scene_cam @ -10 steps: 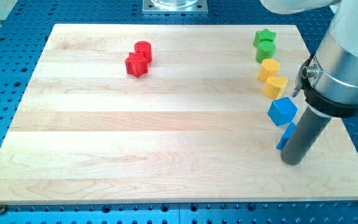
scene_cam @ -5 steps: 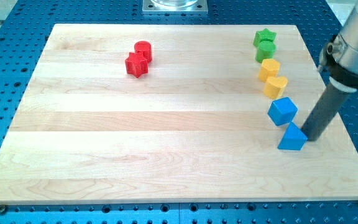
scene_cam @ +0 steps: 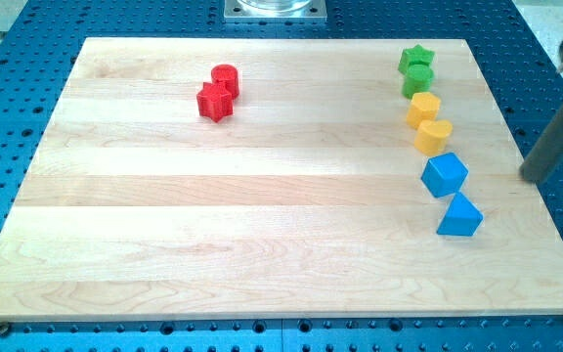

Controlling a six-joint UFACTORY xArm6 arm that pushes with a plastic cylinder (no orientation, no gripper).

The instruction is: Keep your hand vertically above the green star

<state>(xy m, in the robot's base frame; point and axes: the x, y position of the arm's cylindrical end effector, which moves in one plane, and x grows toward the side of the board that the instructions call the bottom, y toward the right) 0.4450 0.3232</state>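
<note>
My tip (scene_cam: 531, 179) near board (scene_cam: 262, 196) right edge, well below green star (scene_cam: 416, 57); no gripper visible.

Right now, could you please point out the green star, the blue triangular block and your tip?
green star (scene_cam: 416, 56), camera view, on its top face.
blue triangular block (scene_cam: 459, 215), camera view, on its sloped top face.
my tip (scene_cam: 533, 178), camera view, at the rod's very lower end.
</note>
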